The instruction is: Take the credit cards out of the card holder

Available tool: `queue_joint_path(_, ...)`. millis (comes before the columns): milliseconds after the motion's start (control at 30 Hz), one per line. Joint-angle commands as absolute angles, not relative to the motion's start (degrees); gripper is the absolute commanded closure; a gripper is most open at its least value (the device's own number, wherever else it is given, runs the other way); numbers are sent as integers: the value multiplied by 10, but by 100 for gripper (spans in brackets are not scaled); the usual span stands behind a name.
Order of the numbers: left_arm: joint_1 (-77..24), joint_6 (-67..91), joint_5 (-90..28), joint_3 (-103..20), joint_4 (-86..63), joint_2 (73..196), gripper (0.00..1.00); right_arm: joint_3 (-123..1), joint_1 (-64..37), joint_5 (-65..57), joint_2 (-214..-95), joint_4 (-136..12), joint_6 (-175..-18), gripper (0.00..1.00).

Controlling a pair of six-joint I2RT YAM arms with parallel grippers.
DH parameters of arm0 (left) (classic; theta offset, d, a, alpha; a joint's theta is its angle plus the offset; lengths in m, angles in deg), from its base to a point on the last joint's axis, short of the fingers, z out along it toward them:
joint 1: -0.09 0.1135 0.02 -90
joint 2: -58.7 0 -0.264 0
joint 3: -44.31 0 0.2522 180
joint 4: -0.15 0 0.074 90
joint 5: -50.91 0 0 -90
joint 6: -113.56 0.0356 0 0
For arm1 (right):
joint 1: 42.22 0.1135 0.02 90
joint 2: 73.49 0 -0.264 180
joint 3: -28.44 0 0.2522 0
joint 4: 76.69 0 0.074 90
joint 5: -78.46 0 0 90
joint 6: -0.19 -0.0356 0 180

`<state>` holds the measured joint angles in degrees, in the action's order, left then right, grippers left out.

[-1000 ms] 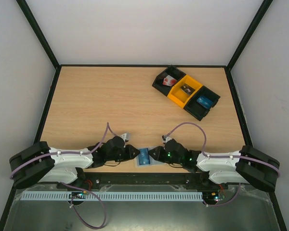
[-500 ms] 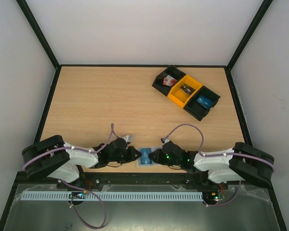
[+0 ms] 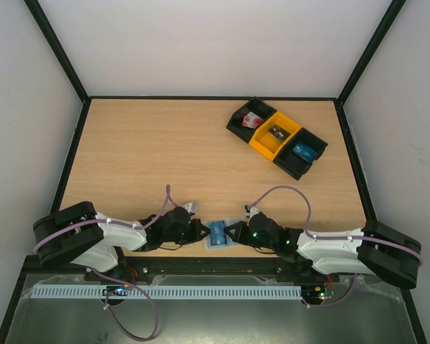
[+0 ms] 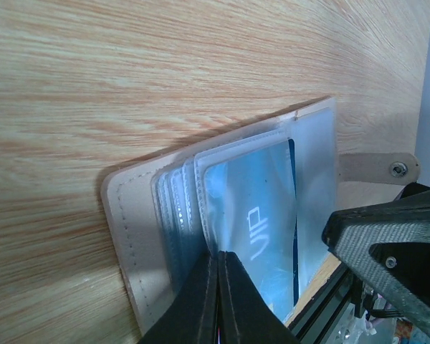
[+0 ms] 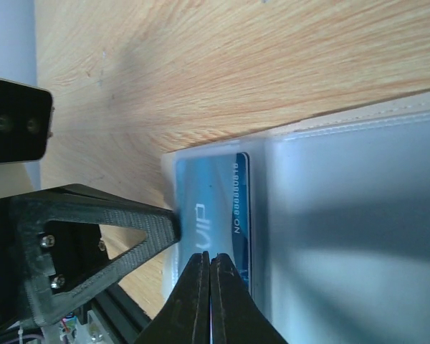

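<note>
**Both grippers pinched shut at the card holder on the near edge**

Since a second ago your left arm's bulky rear link has swung inward. The right arm's has dropped back toward the near right corner, and both pairs of jaws have gone from slightly parted to closed. The card holder has barely shifted. It lies flat at the middle of the table's near edge, between the two arms.

Your left gripper reaches in from the left. In its wrist view the fingers meet tip to tip on the edge of the front clear pocket, so it is clamped on the holder. Several more clear pockets fan out behind that one, over a pale stitched cover, and a snap tab sticks out on the far side.

Your right gripper comes in from the right, facing the left one. Its fingers are pressed together on the credit card, a blue one marked VIP that sits mostly inside the pocket. You cannot tell whether the pinch also takes in the pocket film.

Farther out, near the far right corner, a row of three bins sits at an angle, black, yellow and black. The first holds a red-and-white item, the yellow one a small dark item, and the last another blue card.
</note>
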<state>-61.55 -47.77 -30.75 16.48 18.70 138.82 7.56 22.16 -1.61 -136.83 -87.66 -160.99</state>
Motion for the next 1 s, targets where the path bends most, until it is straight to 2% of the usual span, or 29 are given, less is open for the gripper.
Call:
queue_joint_path(0,-622,-467,-316,169,135,1393,97,90,226,-42,-1346,-883,-1619,98)
queue_joint_path(167,-622,-465,-316,170,134,1391,97,92,226,-45,-1345,-875,-1622,98)
queue_joint_path(467,-628,-470,-317,172,141,1395,97,88,227,-26,-1384,-893,-1623,86)
queue_joint_path(967,-634,-475,-317,172,151,1406,97,92,226,2,-1442,-971,-1626,90)
